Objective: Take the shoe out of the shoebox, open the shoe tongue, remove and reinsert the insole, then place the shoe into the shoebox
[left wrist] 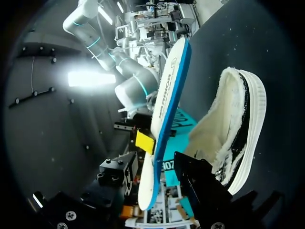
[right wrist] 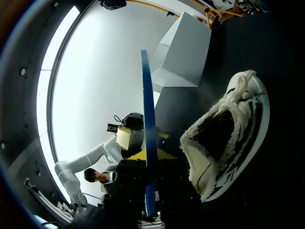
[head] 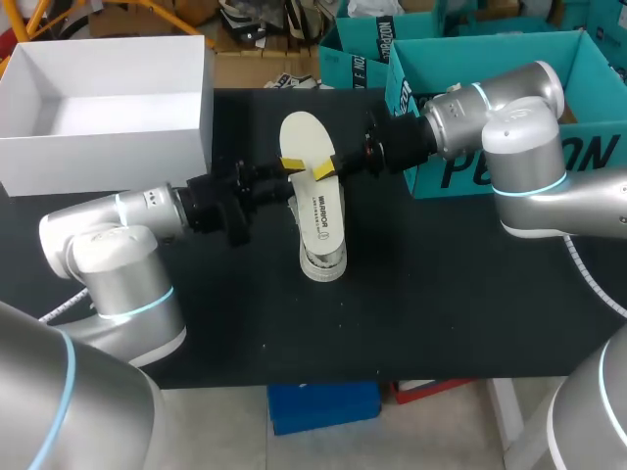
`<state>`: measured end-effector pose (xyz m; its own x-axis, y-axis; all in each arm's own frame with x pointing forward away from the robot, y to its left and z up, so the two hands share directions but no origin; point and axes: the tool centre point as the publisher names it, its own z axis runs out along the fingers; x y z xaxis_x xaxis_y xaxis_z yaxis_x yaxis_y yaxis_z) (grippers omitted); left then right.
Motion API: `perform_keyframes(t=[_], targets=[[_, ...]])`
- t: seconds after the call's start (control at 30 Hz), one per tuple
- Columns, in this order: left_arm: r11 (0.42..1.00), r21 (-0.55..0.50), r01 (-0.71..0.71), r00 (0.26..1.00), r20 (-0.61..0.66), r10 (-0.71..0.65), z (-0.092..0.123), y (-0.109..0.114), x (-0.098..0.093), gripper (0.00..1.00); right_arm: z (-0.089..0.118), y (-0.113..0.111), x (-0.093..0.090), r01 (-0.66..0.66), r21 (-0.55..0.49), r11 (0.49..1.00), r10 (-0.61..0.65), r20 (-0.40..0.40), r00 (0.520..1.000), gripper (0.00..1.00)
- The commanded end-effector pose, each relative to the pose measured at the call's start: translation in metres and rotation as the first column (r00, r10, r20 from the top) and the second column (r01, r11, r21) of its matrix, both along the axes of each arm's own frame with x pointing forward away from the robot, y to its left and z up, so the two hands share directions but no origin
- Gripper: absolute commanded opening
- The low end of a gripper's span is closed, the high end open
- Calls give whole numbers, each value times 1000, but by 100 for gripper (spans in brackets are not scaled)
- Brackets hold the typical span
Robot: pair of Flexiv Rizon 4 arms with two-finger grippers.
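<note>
Insole (head: 318,211) over shoe (head: 323,266) on black table (head: 441,294), right gripper (head: 325,168) clamped on it, left gripper (head: 291,164) spread, shoebox (head: 108,152) at ten o'clock.

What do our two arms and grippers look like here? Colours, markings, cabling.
The left arm and right arm have rounded silver-grey housings with thin glowing cyan rings at the joints; a pale ribbed cable trails beside the right one. Each ends in a black wrist section. The left gripper and right gripper are black and blocky with bright yellow tips.
</note>
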<state>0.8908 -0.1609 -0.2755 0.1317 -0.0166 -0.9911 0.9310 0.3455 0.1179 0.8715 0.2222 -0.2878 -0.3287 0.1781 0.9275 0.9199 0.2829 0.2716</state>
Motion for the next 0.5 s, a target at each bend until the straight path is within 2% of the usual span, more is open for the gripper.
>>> perform_keyframes(t=[0.03, 0.1, 0.2, 0.27, 0.47, 0.5], targets=[[1000, 5, 13, 1000, 5, -13, -1, -2, 3, 45, -1, 1, 1, 0, 0, 1000, 0, 0, 1000, 0], [1000, 6, 20, 1000, 8, -20, -1, -2, 3, 38, -1, 1, 1, 0, 0, 1000, 0, 0, 1000, 0], [1000, 7, 25, 1000, 9, -25, -1, -3, 5, 22, -1, 1, 1, 0, 0, 1000, 0, 0, 1000, 0], [999, 7, 33, 999, 12, -33, -1, -3, 5, 0, -1, 1, 1, 0, 0, 1000, 0, 0, 1000, 0], [999, 12, 50, 999, 15, -51, -2, -4, 4, 0, -1, 1, 1, 0, 0, 1000, 0, 0, 1000, 0], [999, 13, 53, 999, 14, -53, -3, -4, 4, 0, -1, 1, 1, 0, 0, 1000, 0, 0, 1000, 4]])
